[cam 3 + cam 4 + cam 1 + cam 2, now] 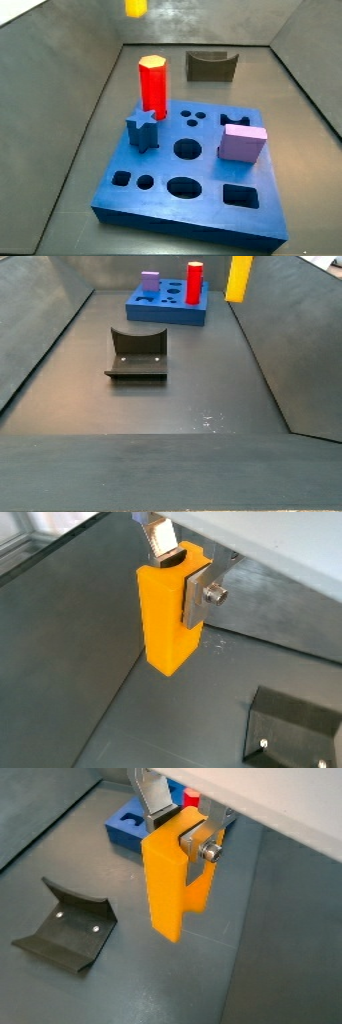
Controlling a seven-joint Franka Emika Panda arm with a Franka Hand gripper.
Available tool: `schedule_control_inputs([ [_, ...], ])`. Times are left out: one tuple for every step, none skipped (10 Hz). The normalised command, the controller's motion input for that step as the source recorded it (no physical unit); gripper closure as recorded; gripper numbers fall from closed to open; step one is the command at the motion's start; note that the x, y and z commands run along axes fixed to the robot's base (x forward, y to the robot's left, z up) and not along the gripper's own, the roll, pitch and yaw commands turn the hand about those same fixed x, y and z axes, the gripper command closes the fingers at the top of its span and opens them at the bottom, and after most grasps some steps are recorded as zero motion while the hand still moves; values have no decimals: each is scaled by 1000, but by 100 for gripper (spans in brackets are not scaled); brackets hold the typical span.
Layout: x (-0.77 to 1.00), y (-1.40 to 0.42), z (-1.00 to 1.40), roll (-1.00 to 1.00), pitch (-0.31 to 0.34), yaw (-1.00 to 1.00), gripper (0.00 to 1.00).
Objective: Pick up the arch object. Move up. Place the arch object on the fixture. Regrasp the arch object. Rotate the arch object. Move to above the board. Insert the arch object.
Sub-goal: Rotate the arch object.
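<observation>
The gripper (181,574) hangs high above the floor with its jaws clamped on the upper end of the arch object (171,617), a yellow-orange block that dangles long-side-down below the silver fingers (203,592). In a side view the arch object (239,278) is up in the air, above and to the right of the fixture (136,354), near the right wall; it touches nothing but the fingers. In a wrist view the fixture (64,928) sits on the floor well off to one side of the hanging block (177,878), so the block is not yet over it.

The main risk, as I judge it, lies in the set-down. The block is held only near its top, so a long length hangs free; a slight tilt in the grip would bring the lower end onto the fixture's raised edge instead of into the dip, and the block could tip or slide out once the jaws let go. A descent begun before the block is centred over the fixture would land it on the bare floor beside it. The right wall is near too, and a sideways swing could brush it.

The board (195,170), beyond the fixture, already carries the red hexagonal pillar (152,86), the lilac rectangular block (242,143) and a blue star piece (142,131); these stand apart from the fixture.

No brand, label or writing can be read in any view.
</observation>
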Motion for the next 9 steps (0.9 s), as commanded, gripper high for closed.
schedule_control_inputs([
  [-90, 18, 1, -55, 24, -1000, 100],
  [-75, 19, 12, -60, 22, -1000, 100],
  [-67, 18, 19, -64, 22, -1000, 100],
  [-56, 18, 30, -75, 23, -1000, 100],
  [-52, 18, 33, -81, 24, -1000, 100],
  [-47, 18, 36, -96, 28, -1000, 100],
  [-45, 17, 38, -111, 32, -1000, 100],
  [-44, 17, 39, -133, 37, -1000, 100],
  [-41, 17, 41, -173, 46, -967, 100],
])
